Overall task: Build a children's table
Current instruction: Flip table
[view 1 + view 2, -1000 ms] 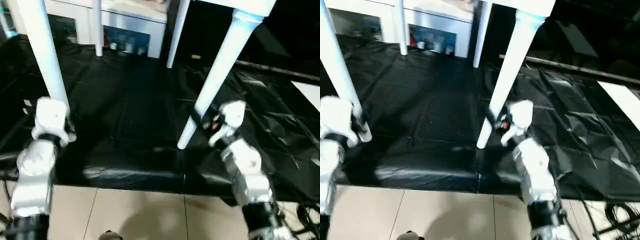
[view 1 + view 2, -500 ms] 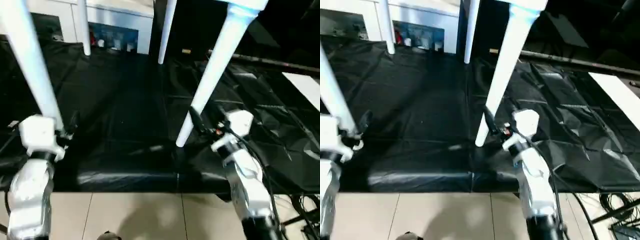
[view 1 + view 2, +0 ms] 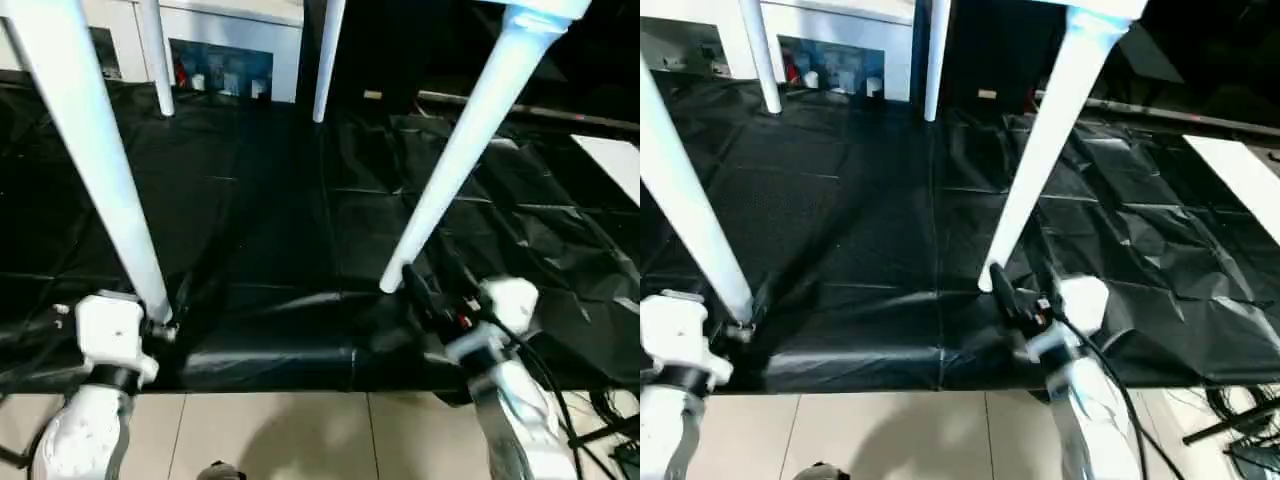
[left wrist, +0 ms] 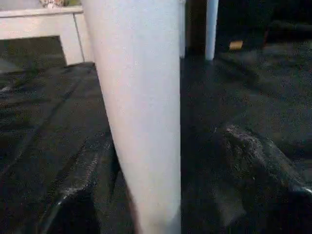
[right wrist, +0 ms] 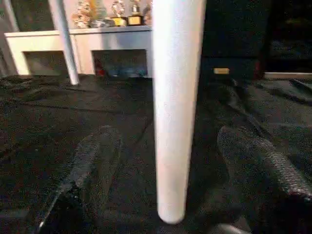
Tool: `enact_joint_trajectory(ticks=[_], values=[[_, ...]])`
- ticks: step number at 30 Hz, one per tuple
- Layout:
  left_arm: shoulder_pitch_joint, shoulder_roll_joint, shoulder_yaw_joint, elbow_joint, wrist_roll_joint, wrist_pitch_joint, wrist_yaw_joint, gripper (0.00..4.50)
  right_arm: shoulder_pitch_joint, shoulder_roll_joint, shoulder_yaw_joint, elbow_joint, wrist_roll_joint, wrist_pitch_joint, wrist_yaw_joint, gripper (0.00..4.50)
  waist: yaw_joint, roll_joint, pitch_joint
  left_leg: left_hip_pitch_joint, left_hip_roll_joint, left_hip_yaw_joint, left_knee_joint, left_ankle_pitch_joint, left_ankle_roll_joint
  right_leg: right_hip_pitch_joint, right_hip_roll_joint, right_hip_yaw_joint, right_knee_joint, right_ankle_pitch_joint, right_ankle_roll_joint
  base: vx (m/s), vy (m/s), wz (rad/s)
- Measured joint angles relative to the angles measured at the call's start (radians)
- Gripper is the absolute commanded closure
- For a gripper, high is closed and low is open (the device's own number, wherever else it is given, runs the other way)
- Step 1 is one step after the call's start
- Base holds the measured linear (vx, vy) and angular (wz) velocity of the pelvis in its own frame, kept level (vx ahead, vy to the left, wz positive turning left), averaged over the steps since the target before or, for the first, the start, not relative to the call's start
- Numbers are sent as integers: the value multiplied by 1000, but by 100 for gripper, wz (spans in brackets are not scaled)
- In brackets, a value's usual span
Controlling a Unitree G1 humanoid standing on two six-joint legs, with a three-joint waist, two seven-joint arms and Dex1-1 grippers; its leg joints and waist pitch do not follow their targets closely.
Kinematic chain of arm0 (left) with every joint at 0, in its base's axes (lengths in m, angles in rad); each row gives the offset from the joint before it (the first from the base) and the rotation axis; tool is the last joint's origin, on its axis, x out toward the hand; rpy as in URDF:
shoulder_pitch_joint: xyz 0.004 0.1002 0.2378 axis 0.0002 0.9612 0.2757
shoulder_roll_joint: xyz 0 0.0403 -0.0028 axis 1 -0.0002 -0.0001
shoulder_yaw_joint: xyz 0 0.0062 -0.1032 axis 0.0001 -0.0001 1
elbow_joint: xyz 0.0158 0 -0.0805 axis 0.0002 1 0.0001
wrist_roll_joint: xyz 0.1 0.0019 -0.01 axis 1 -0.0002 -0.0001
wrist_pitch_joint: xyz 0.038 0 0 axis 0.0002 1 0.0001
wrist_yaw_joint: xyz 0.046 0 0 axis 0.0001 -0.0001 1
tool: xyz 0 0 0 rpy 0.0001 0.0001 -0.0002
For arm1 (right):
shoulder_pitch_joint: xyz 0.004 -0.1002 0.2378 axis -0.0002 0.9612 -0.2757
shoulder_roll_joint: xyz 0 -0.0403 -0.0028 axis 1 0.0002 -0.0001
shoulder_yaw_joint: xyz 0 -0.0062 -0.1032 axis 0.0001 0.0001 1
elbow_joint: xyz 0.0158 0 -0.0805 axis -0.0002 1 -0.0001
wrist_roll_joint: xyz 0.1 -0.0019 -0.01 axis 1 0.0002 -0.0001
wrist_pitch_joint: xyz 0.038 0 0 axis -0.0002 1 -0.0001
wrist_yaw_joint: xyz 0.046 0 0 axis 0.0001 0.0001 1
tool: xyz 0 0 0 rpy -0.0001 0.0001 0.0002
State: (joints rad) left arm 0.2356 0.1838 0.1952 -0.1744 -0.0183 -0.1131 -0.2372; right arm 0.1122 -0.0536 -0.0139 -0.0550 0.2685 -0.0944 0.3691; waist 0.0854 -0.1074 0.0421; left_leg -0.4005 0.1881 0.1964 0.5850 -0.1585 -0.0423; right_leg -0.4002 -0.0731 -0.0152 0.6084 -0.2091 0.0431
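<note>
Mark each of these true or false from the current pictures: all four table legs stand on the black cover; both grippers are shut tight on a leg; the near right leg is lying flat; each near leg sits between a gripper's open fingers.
1. All four legs of the children's table stand on the black cover. True.
2. Both grippers are clamped shut on a leg. False: the left gripper and right gripper both stand open.
3. The near right leg lies flat. False: it stands, slanted.
4. Each near leg sits between a gripper's open fingers. True, as both wrist views show.
</note>
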Motion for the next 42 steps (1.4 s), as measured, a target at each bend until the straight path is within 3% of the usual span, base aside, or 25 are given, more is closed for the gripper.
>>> enact_joint_trajectory(ticks=[6,17,21,28,36,40,42], values=[[-5,11,40,4,32,-1,56,89,12,0,6,-28,1,21,0,99,-4,-4,-2,0,0,-2,1,0,0,-1,0,0,0,0,0,0,0,0],[-162,120,114,197,132,-3,197,89,0,-38,34,-51,15,84,50,99,-22,-7,-4,2,-1,-5,4,0,0,-1,0,-1,-1,0,0,0,0,0],[-175,127,127,217,116,-1,197,89,3,-48,46,-64,29,96,73,99,-28,-6,-3,3,-2,-9,5,0,0,-2,0,-1,-1,0,0,0,0,0],[-26,112,98,74,-28,-1,39,89,16,-60,46,-92,53,128,90,99,-26,-6,-3,7,-8,-20,4,0,0,-2,0,-1,-3,0,0,0,0,0],[78,145,97,-23,-68,42,-23,89,33,-63,63,-92,56,158,97,99,-22,-6,-3,7,-10,-21,3,-1,-1,-1,-1,0,-3,0,0,0,0,0],[220,127,77,-162,-121,99,-64,89,62,-63,61,-102,73,172,94,99,-26,-5,-3,10,-11,-24,2,-2,-2,0,-1,-1,-10,0,0,0,0,0],[239,110,61,-183,-123,107,-61,89,67,-62,62,-102,73,174,89,99,-24,-4,-2,10,-11,-25,1,-2,-2,0,0,-2,-14,0,0,0,0,0]])
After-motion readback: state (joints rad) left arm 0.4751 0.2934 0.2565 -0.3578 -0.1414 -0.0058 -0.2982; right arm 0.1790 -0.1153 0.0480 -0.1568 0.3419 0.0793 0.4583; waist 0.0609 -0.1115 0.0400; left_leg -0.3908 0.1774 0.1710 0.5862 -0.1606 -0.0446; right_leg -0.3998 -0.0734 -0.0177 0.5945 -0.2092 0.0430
